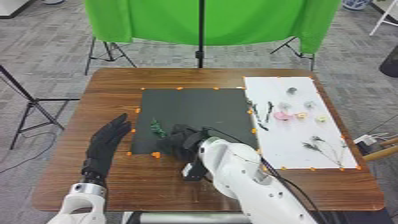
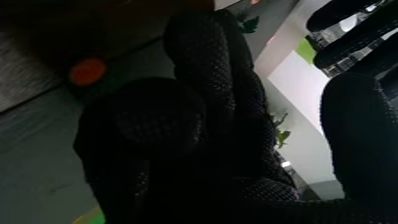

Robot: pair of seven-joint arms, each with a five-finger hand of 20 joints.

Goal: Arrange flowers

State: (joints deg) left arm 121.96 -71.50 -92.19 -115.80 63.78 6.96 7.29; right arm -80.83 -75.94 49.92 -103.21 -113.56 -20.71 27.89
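Lying just beside the right hand (image 1: pixel 184 141) is a green sprig (image 1: pixel 157 128).

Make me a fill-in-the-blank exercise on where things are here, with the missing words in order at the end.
1. The pink flower lies on the ____ sheet.
2. The hand over the dark mat is the robot's ____ one.
3. Of the dark mat's left and right edges, the green sprig is nearer the ____ one.
4. The cloth beyond the table is coloured ____.

Missing words: white; right; left; green.
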